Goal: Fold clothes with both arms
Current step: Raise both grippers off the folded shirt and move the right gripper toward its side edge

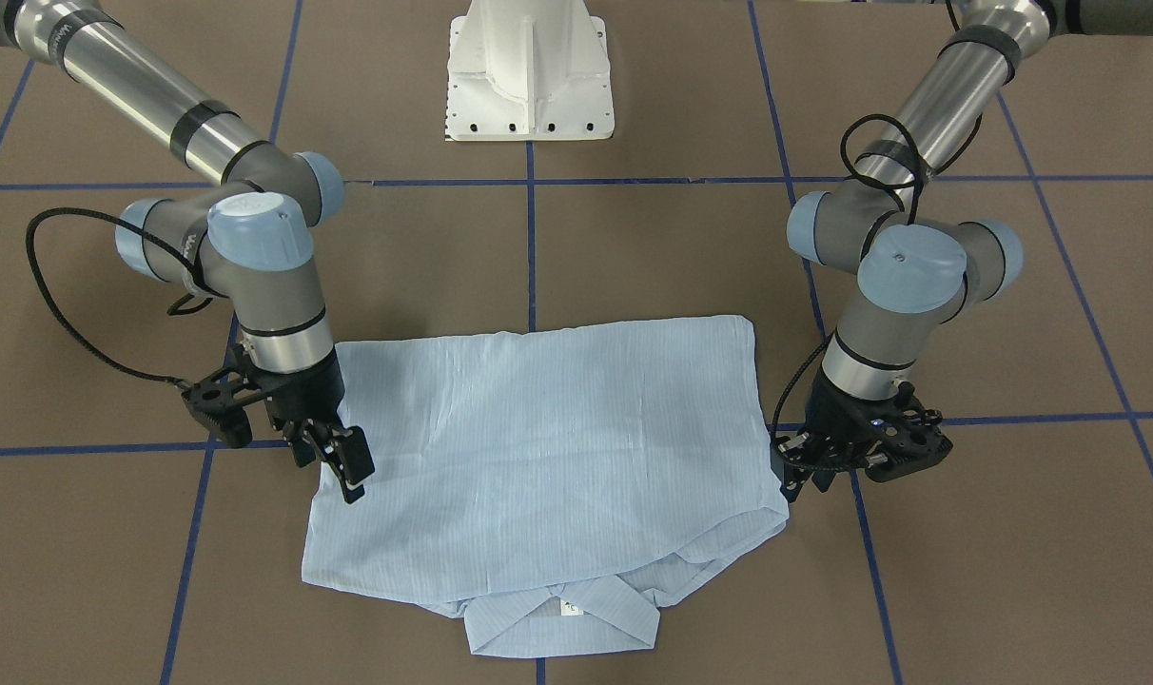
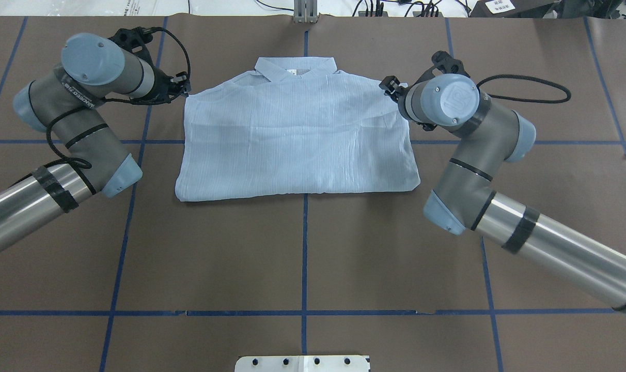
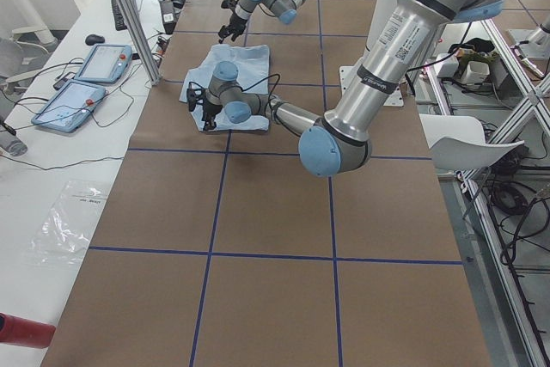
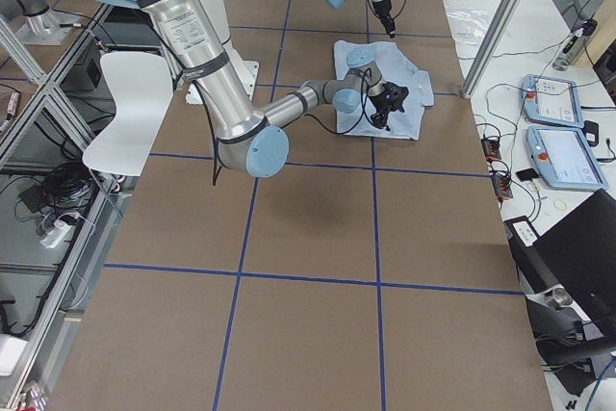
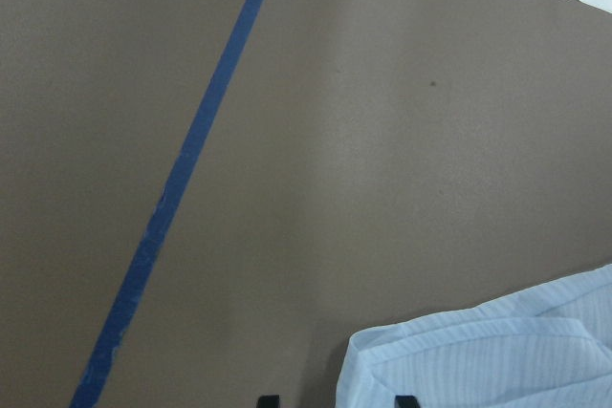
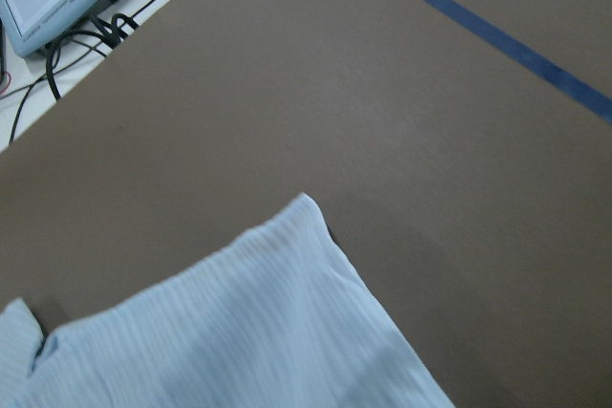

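The shirt (image 1: 557, 428) lies flat, collar away from my base, on the brown table (image 1: 634, 247), so I hold my left gripper (image 5: 337, 398) and right gripper (image 1: 334, 466), both spread and empty, at its shoulder edges, probably to fold toward the bare room nearer me.
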`<state>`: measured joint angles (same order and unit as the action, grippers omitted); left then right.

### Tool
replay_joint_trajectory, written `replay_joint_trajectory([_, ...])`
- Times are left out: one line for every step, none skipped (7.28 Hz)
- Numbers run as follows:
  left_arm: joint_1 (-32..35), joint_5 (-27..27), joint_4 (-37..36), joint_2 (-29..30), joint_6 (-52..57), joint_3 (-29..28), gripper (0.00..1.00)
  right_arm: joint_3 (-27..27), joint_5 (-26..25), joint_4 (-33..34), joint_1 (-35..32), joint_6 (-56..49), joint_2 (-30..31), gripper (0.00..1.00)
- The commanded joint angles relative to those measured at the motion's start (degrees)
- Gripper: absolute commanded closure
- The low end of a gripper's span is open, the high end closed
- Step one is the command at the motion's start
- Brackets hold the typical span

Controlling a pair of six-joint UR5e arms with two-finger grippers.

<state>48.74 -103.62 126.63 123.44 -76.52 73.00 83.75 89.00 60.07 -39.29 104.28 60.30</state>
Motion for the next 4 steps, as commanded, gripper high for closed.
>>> replay_joint_trajectory([0.22,-0.09,-0.07,-0.22,-0.03,0.47,0.49,12.27,0.04,0.92,4.99,0.14,10.33,0.0])
replay_joint_trajectory([0.22,-0.09,-0.07,-0.22,-0.12,0.91,0.49,14.67,0.04,1.36,5.97,0.14,12.71,0.0])
replay_joint_trajectory([0.22,-0.09,-0.16,-0.22,-0.12,1.0,0.49,14.34,0.04,1.36,7.02,0.31,12.74,0.0])
replay_joint_trajectory([0.22,0.0,-0.16,-0.31,0.23,1.0,0.49,13.64,-0.14,1.36,8.42,1.18,12.65,0.0])
